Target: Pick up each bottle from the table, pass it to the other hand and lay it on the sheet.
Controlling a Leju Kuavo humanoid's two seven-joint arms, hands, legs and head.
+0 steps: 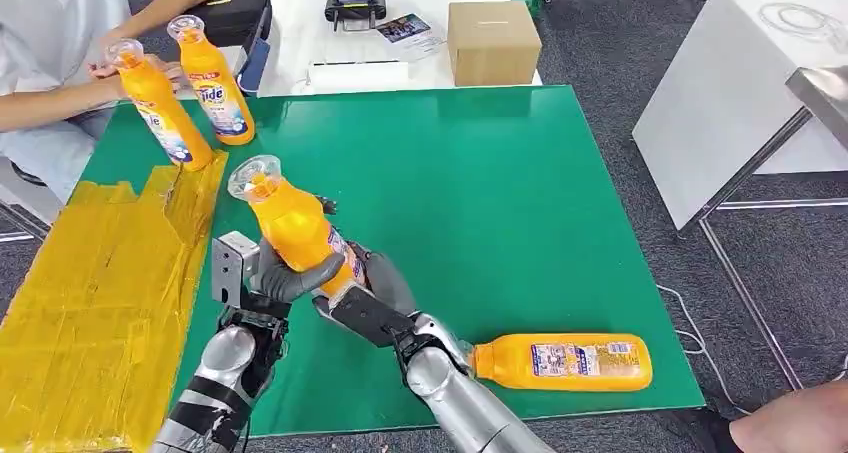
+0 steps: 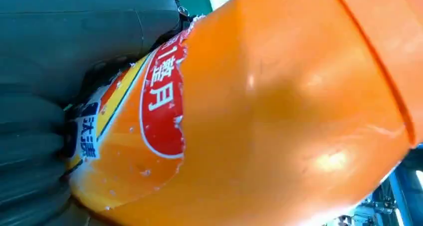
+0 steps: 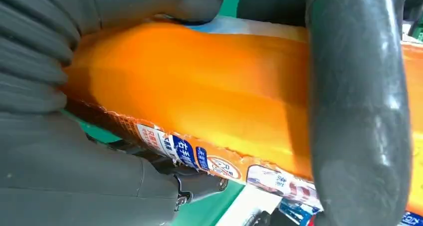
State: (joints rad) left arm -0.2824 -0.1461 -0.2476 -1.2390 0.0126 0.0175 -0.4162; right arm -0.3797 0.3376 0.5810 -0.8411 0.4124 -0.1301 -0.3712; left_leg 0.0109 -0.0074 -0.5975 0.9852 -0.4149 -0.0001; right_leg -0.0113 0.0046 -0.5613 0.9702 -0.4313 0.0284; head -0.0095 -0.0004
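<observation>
1. An orange bottle [image 1: 292, 225] with a clear cap is held above the green table [image 1: 480, 193], tilted so its cap points toward 11 o'clock in the head view; both hands meet on its lower body.
2. The left hand [image 1: 283, 276] wraps its grey thumb and fingers around the bottle from the 7 o'clock side; the left wrist view shows the orange wall pressed against the hand, with a red oval label torn at its edge.
3. The right hand [image 1: 368, 291] grips the same bottle from the 4 o'clock side; in the right wrist view dark fingers [image 3: 356, 111] cross the orange body above a strip of blue and white label.
4. A second bottle [image 1: 562, 362] lies on its side near the table's 5 o'clock edge.
5. The yellow sheet [image 1: 95, 303] covers the table's 8 o'clock side.
6. At 11 o'clock a person's hands [image 1: 105, 63] are behind two upright bottles [image 1: 185, 88].
</observation>
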